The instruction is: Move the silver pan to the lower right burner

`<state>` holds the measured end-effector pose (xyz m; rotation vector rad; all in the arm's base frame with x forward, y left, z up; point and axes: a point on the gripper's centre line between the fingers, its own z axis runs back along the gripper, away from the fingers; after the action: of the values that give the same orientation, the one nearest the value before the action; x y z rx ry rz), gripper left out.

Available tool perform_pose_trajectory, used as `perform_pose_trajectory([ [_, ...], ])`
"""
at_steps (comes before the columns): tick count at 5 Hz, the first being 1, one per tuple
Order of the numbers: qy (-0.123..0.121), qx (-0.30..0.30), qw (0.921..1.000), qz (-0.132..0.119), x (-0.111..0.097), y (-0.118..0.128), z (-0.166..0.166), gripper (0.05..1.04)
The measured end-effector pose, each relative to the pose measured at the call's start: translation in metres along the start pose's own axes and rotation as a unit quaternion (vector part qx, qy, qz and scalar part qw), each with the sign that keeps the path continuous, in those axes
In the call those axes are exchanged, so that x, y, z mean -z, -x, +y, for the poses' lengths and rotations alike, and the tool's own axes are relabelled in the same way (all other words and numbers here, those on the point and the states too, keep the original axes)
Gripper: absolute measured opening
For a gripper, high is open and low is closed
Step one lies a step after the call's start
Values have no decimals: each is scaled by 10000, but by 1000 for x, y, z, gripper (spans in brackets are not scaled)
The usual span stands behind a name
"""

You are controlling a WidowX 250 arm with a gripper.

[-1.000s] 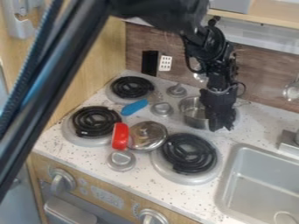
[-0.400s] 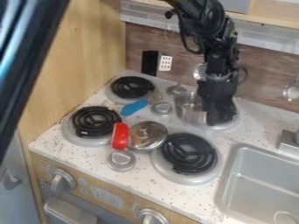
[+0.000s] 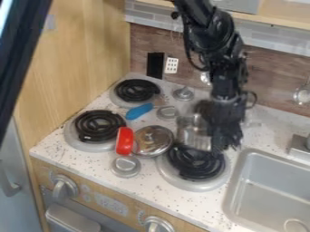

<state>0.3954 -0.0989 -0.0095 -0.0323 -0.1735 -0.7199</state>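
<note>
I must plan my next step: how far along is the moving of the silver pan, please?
The transfer looks mostly done: the silver pan overlaps the far part of the lower right burner in the picture. In hand: the pan is at the pincer, seemingly carried. Left: centring it over the coil, setting it down and releasing.
</note>
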Motion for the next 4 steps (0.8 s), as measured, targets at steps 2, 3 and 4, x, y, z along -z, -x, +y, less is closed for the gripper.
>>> perform_pose_trajectory([
  [2, 152, -101, 9995, 239, 12, 19, -10, 68],
  [3, 221, -132, 9992, 295, 15, 25, -14, 68],
  [4, 366, -178, 9986, 348, 20, 29, -20, 68],
])
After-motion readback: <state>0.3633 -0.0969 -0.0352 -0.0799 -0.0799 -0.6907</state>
